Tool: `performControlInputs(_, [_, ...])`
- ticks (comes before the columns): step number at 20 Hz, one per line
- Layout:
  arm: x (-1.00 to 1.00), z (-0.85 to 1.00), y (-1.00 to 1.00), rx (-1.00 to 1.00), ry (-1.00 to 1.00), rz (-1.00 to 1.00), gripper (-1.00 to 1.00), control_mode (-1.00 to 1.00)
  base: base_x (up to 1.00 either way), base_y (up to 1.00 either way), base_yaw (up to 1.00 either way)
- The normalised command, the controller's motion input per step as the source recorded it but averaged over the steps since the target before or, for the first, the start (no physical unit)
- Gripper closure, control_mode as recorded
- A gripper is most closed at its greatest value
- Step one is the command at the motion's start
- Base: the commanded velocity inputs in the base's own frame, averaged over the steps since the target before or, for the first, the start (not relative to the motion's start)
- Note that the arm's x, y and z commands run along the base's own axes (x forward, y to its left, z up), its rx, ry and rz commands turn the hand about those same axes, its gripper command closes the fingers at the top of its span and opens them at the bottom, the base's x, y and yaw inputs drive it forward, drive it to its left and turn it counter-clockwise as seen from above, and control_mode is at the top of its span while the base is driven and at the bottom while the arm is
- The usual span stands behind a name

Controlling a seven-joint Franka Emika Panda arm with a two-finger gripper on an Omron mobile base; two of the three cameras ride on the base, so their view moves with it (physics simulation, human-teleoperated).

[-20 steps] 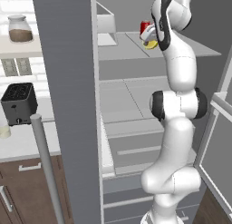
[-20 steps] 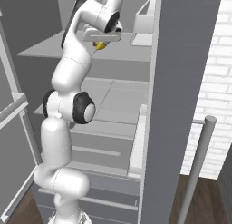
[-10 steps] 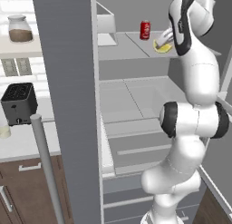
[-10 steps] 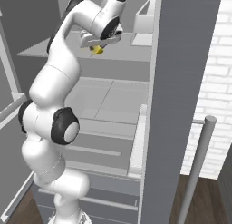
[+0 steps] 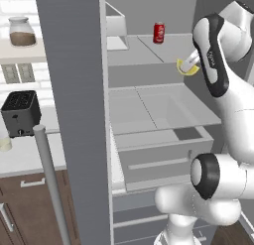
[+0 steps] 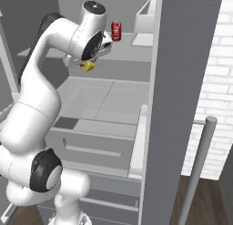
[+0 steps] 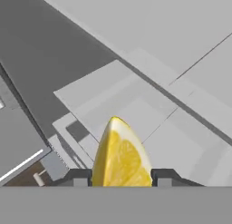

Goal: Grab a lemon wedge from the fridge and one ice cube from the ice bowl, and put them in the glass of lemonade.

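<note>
In the upper right of the left base view: the gripper (image 5: 190,65) hangs just off the front edge of the fridge's upper shelf, with the lemon wedge (image 5: 187,69) in it.
Claw: narrowed onto the lemon wedge (image 7: 121,156); in the hand view a dark fingertip (image 7: 78,177) stands at each flank of the yellow flesh, touching it.
Lemon wedge: clear of the shelf, in the air, seen upper left in the right base view (image 6: 88,65) just under the hand (image 6: 91,60).
Fridge: its grey door (image 5: 74,110) stands open across the middle of the left base view; the shelves and the pulled-out drawer (image 5: 163,150) lie behind the arm.
Red can: upright at the back of the upper shelf (image 5: 158,32), well apart from the wedge.
What has changed: over the last second the arm has swung the wedge away from the can and out toward the shelf's front edge; the can, hidden behind the hand a second ago, now stands uncovered.
Meaning for the task: the fridge pick looks done and the carry out is under way; the wedge has not yet been dropped in the glass of lemonade, and the ice cube is not yet fetched.
Toaster: black, on the counter at the left edge (image 5: 21,113), outside the fridge.
Risk: the wedge is gripped low, so a quick swing past the door could loosen it.
</note>
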Motion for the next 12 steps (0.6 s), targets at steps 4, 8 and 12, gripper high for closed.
performControlInputs(4, [-0.7, -0.06, 0.04, -0.16, 0.13, 0.0, 1.0, -1.0, 0.0, 0.0, 0.0])
performControlInputs(8, [-0.63, -0.53, 0.11, -0.14, 0.13, -0.03, 1.0, -1.0, 0.0, 0.0, 0.0])
performControlInputs(12, [-0.5, -0.31, 0.01, -0.04, 0.13, -0.09, 1.0, -1.0, 0.0, 0.0, 0.0])
